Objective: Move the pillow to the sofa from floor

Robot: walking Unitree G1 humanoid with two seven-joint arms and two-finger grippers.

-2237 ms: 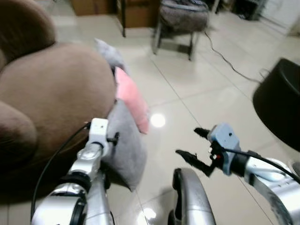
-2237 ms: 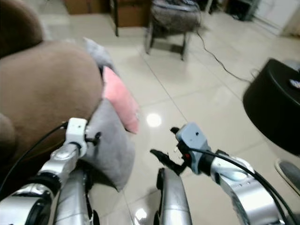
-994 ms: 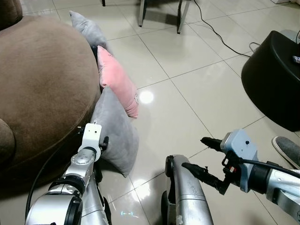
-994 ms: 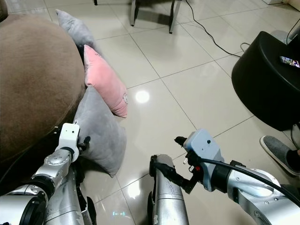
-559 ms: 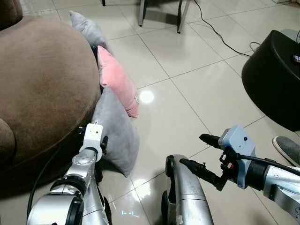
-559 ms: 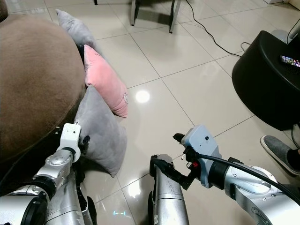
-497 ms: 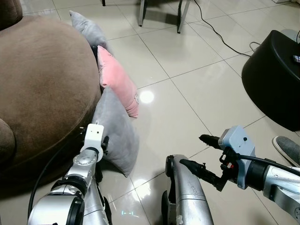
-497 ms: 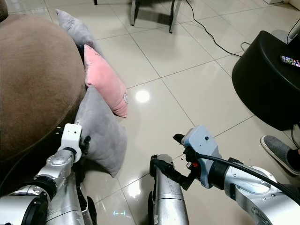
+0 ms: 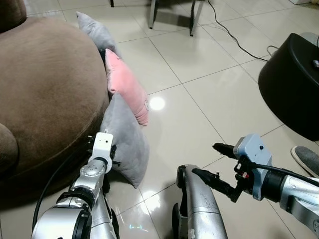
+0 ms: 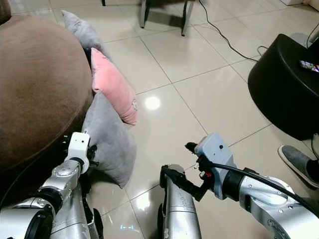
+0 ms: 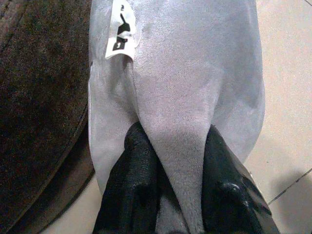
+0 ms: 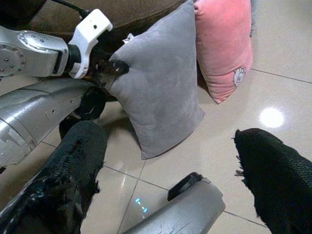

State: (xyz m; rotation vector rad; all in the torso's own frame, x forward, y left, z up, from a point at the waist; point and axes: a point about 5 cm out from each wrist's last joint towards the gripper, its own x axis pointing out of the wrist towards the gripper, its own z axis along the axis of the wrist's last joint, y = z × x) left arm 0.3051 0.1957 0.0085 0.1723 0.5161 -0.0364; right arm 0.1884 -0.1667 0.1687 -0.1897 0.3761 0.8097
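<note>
1. Left gripper (image 11: 173,161) pinches a corner of the grey pillow (image 9: 124,137), which leans against the brown sofa (image 9: 45,99) on the floor.
2. Right gripper (image 9: 212,164) hovers with fingers spread.

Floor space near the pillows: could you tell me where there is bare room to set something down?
Bare tile lies between the pink pillow and the black round seat. Along the brown sofa it is crowded: three pillows in a row, the left gripper pinching the nearest grey pillow.
</note>
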